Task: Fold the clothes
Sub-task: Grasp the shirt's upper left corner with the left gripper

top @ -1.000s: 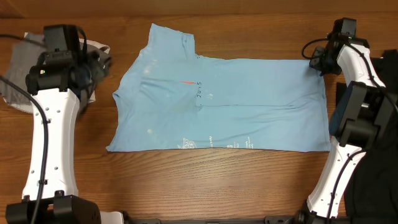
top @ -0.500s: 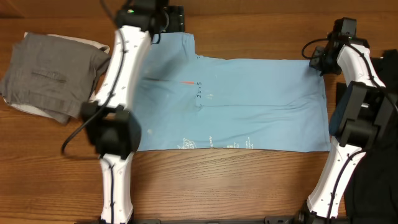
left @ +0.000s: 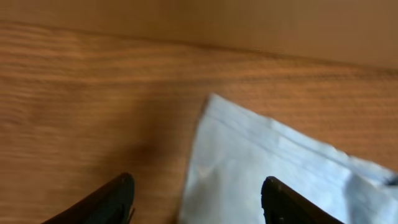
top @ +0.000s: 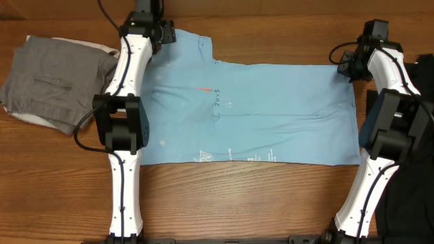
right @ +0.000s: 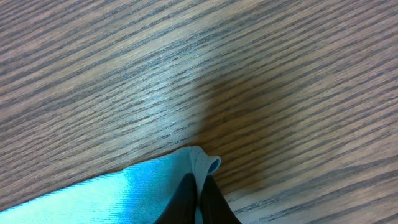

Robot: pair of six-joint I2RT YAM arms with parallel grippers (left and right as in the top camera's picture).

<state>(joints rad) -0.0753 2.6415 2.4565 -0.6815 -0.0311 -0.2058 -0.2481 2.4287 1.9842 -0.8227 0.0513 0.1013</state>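
The light blue T-shirt (top: 271, 112) lies spread flat across the table, with small white text near its front edge. My left gripper (top: 165, 32) is open at the shirt's far left corner; in the left wrist view its fingers (left: 196, 193) straddle the edge of that corner (left: 249, 162), one over bare wood, one over cloth. My right gripper (top: 342, 66) is at the shirt's far right corner. In the right wrist view its fingers (right: 198, 198) are shut on the hem corner of the shirt (right: 149, 186).
A folded grey garment (top: 57, 78) lies at the far left of the wooden table (top: 237, 196). A dark object (top: 424, 135) sits at the right edge beside the right arm.
My left arm has swung from the grey garment on the left across to the shirt's far left corner. The right arm and the shirt have stayed put.
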